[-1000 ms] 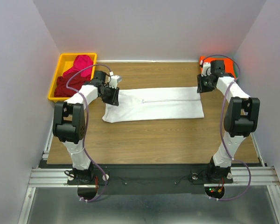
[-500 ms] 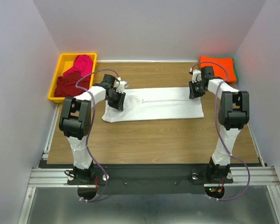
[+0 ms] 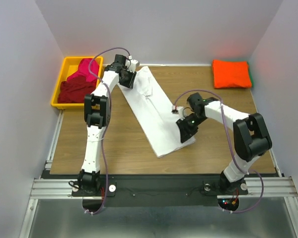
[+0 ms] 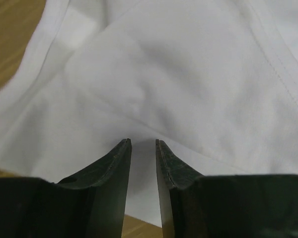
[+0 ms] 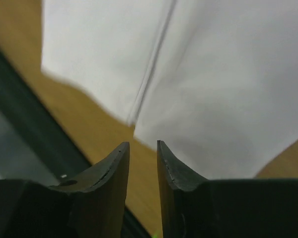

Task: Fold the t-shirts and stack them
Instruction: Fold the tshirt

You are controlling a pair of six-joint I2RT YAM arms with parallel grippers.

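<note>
The white t-shirt (image 3: 156,111), folded into a long strip, lies slanted on the table from the back left to the front middle. My left gripper (image 3: 129,81) is at its far end, jaws nearly together on the cloth, whose wrinkles run to the tips (image 4: 144,141). My right gripper (image 3: 183,132) is at the strip's near right corner, jaws nearly together, with the cloth edge at its tips (image 5: 143,143). A folded bright orange t-shirt (image 3: 231,73) lies at the back right. Dark red (image 3: 72,91) and magenta (image 3: 87,69) t-shirts are heaped in the bin.
The yellow plastic bin (image 3: 77,58) stands at the back left corner, just left of my left gripper. Bare wooden table (image 3: 114,144) lies left and in front of the white strip. Grey walls close in the back and both sides.
The white strip has swung from lying crosswise to slanting front to back. My right gripper moved from the back right to the front middle. My left gripper moved back.
</note>
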